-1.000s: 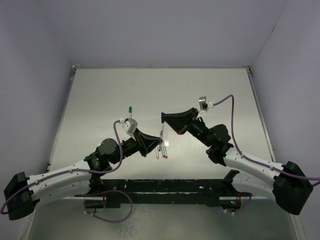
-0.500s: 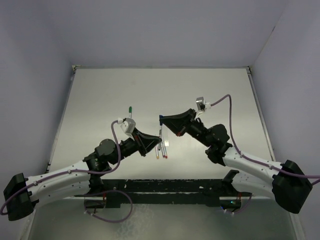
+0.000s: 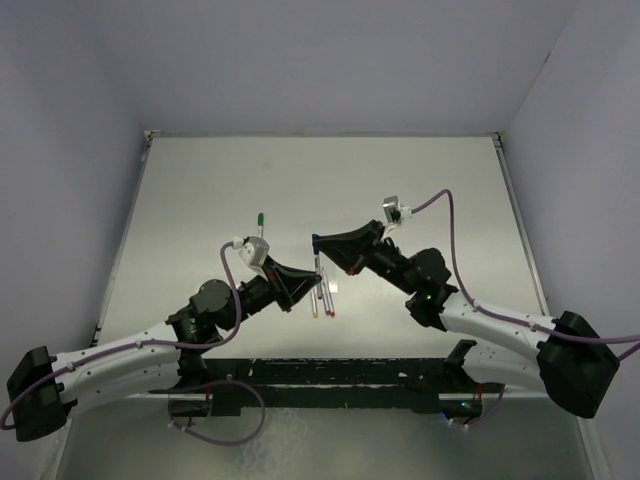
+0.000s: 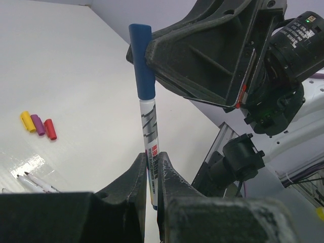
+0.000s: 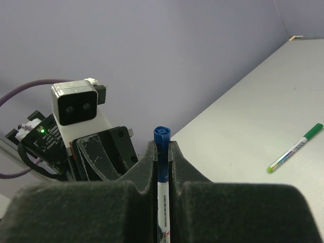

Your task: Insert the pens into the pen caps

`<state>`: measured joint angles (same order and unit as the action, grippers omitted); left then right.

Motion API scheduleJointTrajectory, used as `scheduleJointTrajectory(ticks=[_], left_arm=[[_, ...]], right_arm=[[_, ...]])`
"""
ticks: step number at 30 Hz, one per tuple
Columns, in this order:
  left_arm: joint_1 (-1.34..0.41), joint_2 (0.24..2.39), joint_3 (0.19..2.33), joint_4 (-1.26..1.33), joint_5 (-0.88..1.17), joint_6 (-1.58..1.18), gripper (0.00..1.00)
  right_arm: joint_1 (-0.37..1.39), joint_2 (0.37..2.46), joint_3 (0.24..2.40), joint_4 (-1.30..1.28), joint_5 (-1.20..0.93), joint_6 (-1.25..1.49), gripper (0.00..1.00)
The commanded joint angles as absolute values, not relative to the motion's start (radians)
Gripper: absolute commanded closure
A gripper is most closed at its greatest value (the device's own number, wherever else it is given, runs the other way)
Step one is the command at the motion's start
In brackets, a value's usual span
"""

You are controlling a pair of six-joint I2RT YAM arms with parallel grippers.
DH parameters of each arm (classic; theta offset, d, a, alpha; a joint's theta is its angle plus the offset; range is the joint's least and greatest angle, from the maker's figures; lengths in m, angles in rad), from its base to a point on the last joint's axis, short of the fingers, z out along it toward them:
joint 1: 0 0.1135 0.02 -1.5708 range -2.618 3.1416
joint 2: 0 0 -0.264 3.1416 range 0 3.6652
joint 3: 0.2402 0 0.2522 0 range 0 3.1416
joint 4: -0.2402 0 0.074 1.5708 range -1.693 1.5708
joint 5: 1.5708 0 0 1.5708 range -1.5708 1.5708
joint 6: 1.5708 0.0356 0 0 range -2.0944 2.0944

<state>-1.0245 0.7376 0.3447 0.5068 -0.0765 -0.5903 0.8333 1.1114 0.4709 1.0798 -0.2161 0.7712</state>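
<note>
Left tool pinches the blue pen upright above the desk; right tool, pressed together on the blue cap, meets it. Cap seems partly seated, hard to confirm: push straight along the barrel, keeping both grips firm.

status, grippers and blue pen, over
Left gripper shut on blue pen. Right gripper shut on blue cap, cap over pen tip. Nothing in the way.

right gripper: shifted left, toward frame centre.
blue cap: carried left with it; now apparently seated on the pen.
left gripper: edged slightly up-left.
</note>
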Motion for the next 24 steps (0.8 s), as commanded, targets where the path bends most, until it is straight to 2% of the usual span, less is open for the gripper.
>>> scheduleJointTrajectory(ticks=[1, 7, 24], left_arm=[[-1.025, 0.690, 0.380, 0.656, -0.161, -0.564, 1.00], [-1.023, 0.662, 0.409, 0.654, -0.218, -0.519, 1.00], [-1.015, 0.666, 0.506, 0.649, -0.262, -0.392, 1.00]], right_arm=[[0.879, 1.114, 0.486, 0.935, -0.241, 0.725, 1.00], [0.936, 1.114, 0.519, 0.755, -0.168, 0.639, 1.00], [1.014, 1.190, 0.554, 0.503, -0.044, 0.574, 1.00]])
